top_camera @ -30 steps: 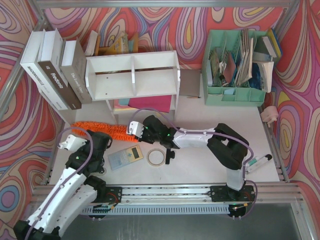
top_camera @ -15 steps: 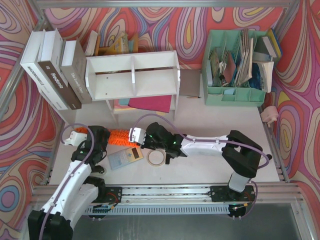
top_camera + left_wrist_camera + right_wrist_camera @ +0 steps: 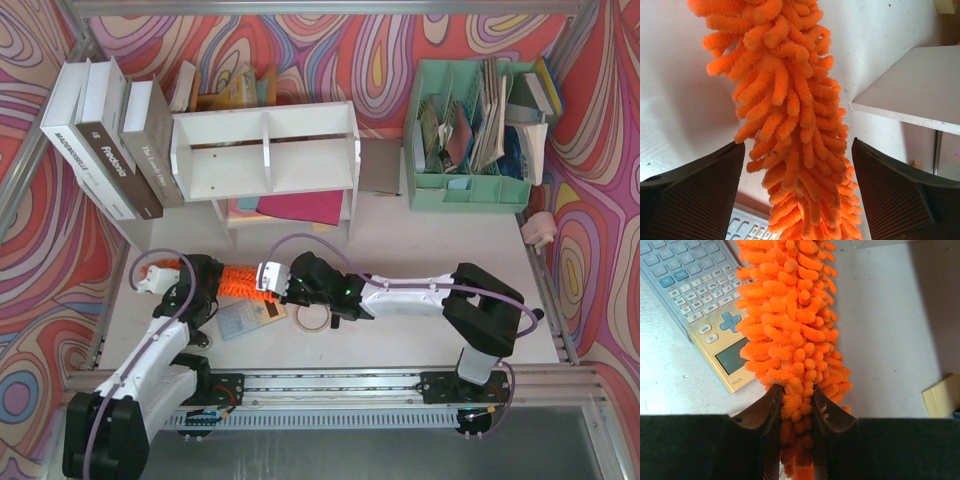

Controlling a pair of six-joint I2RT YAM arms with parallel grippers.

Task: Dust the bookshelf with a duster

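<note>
While the right gripper [image 3: 795, 390] is pinching the duster [image 3: 235, 278] at its 3 o'clock end, jaws narrowed onto the orange fibres, the left gripper [image 3: 797, 145] is straddling the 9 o'clock end, jaws spread wide and apparently not clamping. From above, the duster's long axis is running 9 to 3 o'clock, overlapping a calculator [image 3: 695, 300]. Farther off, toward 12 o'clock, the bookshelf [image 3: 225, 127] is standing well apart, its width parallel to the duster, so the carry likely heads straight toward 12 o'clock.

left tool [image 3: 797, 165] fingers wide apart | right arm stretched leftward, low | right tool [image 3: 797, 401] pinched on duster [image 3: 790, 315]
</note>
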